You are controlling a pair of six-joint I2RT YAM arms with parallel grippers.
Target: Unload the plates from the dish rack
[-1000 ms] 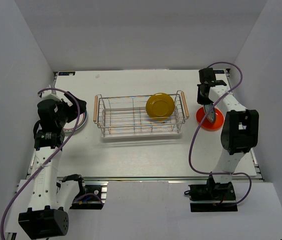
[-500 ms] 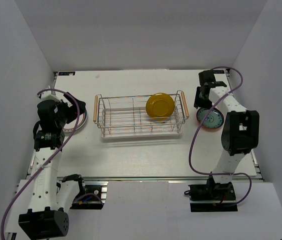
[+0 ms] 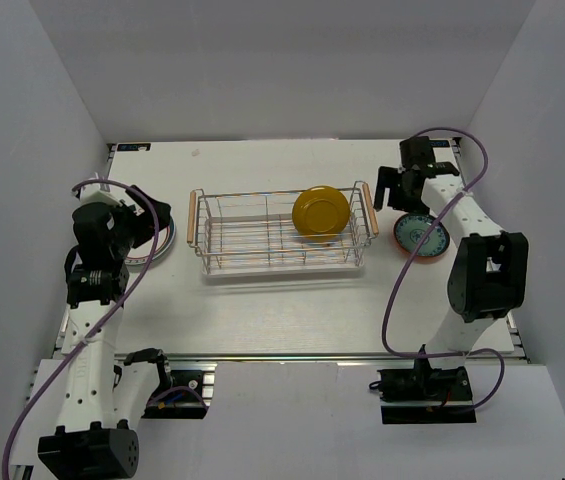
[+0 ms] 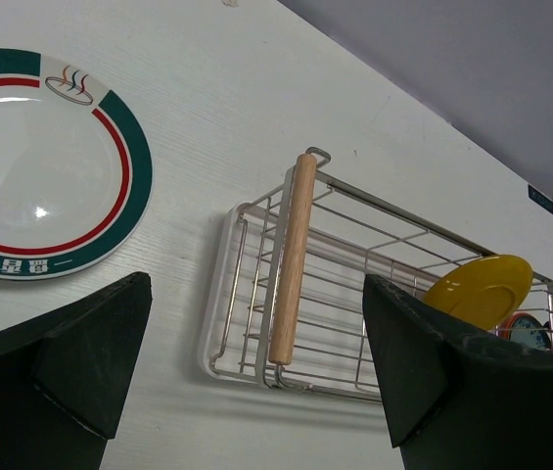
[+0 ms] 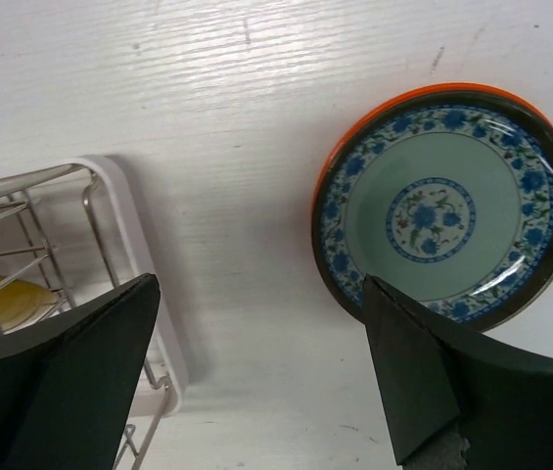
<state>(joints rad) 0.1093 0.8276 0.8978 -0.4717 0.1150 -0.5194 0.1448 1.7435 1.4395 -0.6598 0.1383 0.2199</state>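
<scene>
Step in hand (a judgement): retrieving the only plate in the rack. The right pincer point(image 5: 259, 294) is released, jaws spread wide and holding nothing; the left pincer point(image 4: 256, 284) is likewise released and empty.

Governing relation: the yellow round plate point(image 3: 321, 212) stands in the rectangular silver wire dish rack point(image 3: 252, 235). It lies to the left of the right pincer, just past the light wooden handle point(image 3: 370, 208) on the rack's nearer short end. From the left pincer it lies to the right, toward the far end of the rack and well apart; the right arm is therefore the nearer one. The rack's long axis runs left to right between the two pincers.

Appearance of the yellow round plate: plain, glossy, no print; it is propped among the wires, leaning rather than flat, with its broad face turned up toward the overhead camera (the exact slot cannot be told). In the right wrist view only a sliver shows through the wires.

Probable requirement: approach the upper rim from above, jaws set across the plate's thickness, clear of the handle.

Outside the rack: a teal round plate with blue floral print point(image 5: 433, 211) lies flat on an orange round plate point(image 5: 431, 90), just right of the right pincer on the white worktop point(image 3: 262, 310); a white round plate with green and red rim bands point(image 4: 31, 166) lies flat below the left pincer.
</scene>
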